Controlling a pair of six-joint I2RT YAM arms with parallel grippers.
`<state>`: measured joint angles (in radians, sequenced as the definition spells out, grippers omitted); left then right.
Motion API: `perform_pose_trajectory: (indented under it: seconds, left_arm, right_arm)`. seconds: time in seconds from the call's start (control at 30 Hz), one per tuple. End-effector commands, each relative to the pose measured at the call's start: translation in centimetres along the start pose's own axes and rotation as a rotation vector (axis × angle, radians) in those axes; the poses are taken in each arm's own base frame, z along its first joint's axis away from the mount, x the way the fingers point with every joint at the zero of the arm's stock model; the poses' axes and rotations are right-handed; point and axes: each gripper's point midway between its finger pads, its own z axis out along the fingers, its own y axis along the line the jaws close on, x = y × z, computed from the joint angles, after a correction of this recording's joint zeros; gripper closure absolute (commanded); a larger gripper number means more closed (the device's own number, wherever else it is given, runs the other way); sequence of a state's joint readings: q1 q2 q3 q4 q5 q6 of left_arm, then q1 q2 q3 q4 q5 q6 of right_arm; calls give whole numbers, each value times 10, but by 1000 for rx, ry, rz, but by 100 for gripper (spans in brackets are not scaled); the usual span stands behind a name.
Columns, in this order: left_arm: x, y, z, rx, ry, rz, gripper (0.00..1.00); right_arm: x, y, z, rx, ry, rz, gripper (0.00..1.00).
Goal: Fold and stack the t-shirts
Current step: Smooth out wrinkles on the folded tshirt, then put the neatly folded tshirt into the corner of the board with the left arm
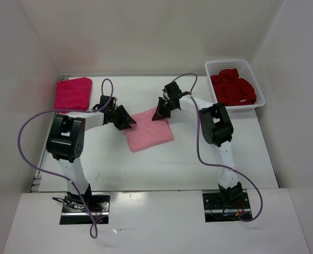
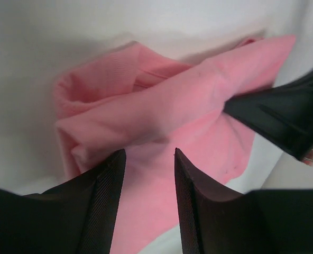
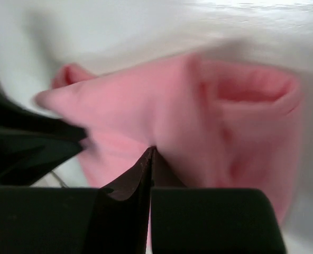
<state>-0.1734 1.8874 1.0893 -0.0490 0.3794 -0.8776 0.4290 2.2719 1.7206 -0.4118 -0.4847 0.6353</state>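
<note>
Closest to lens: black ribbed fingers [image 2: 106, 196] of left gripper [image 2: 148, 156], spread apart, pink cloth showing through the gap. Right gripper [image 3: 151, 151] pressed together, pinching a raised fold of the light pink t-shirt [image 1: 150, 133].

White table [image 1: 146, 174]: smooth, matte, closed in by white walls [image 1: 146, 37] at far, left and right edges. Wide bare stretch on the near half, between pink shirt and arm bases [image 1: 85, 203].

Light pink t-shirt at table middle: soft knit, roughly square fold, set askew, far edge lifted and rumpled between the two grippers.

White plastic lattice basket [image 1: 262, 100] at far right corner, rectangular, close to the right wall.

Dark crimson t-shirt [image 1: 231, 87] bunched loose inside the basket.

Bright magenta-red t-shirt [image 1: 73, 93] at far left corner: folded flat, neat rectangle, near the left wall, well apart from the pink one.
</note>
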Motion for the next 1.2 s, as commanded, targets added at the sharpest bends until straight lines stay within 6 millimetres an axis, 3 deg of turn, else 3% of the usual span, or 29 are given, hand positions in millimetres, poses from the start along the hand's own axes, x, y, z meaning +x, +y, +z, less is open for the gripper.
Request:
perform_pose_trajectory:
  seconds: [0.0, 0.07, 0.13, 0.23, 0.27, 0.3, 0.4, 0.53, 0.57, 0.6, 0.67, 0.77, 0.8, 0.87, 0.9, 0.93, 0.97, 1.0, 1.03, 1.1, 1.13, 1.17]
  left_arm:
    - [-27, 6, -6, 16, -71, 28, 50]
    - [-29, 19, -7, 1, -79, 5, 48]
    - [-34, 19, -14, 10, -100, 3, 48]
    - [-37, -1, -36, 72, -121, 12, 41]
    - [-43, -18, -53, 110, -161, 30, 38]
    - [-37, -16, -59, 110, -161, 30, 35]
    - [-33, -12, -77, 71, -199, 57, 26]
    - [-8, 21, -66, -8, -131, 44, 19]
    - [0, 33, -59, -37, -99, 34, 3]
    - [6, 38, -56, -39, -75, 25, 0]
    - [12, 40, -50, -47, -53, 38, 0]
    - [24, 48, -35, -75, -13, 39, 0]
    - [25, 49, -32, -67, -3, 38, 1]
    - [29, 55, -23, -66, 23, 28, 13]
    - [37, 54, -19, -63, 48, 21, 16]
    - [39, 50, -14, -58, 58, 36, 19]
    - [36, 40, -12, -38, 46, 48, 22]
    - [43, 41, -5, -36, 69, 36, 24]
    - [44, 26, 1, 2, 68, 63, 29]
    - [48, 16, 14, 24, 89, 66, 37]
    - [55, 9, 19, 37, 112, 84, 43]
    - [50, -4, 25, 68, 110, 88, 56]
  right_arm:
    - [-10, -11, 13, 8, 3, 33, 100]
    - [-12, -14, 15, 22, 1, 36, 100]
    - [-12, -14, 15, 22, 1, 36, 100]
    - [-11, -8, 11, -1, 9, 32, 100]
    - [-13, -3, 7, -8, -1, 26, 100]
    - [-14, 1, 2, -10, -3, 24, 100]
    - [-22, 31, -20, -83, -18, -9, 86]
    - [-33, 67, -57, -139, -73, -65, 56]
    - [-33, 72, -65, -144, -80, -79, 49]
    - [-36, 86, -82, -166, -110, -101, 45]
    - [-28, 85, -93, -154, -112, -105, 40]
    - [-25, 87, -125, -176, -164, -108, 40]
    - [-17, 88, -138, -177, -181, -115, 40]
    - [-14, 82, -153, -176, -204, -106, 40]
    - [-7, 70, -154, -167, -194, -87, 40]
    - [-7, 72, -170, -180, -227, -83, 41]
    - [9, 62, -166, -179, -192, -69, 41]
    - [12, 59, -176, -180, -207, -66, 41]
    - [21, 45, -174, -165, -197, -34, 41]
    - [28, 42, -184, -176, -209, -23, 41]
    - [33, 29, -182, -161, -205, -2, 41]
    - [39, 29, -183, -167, -195, 0, 41]
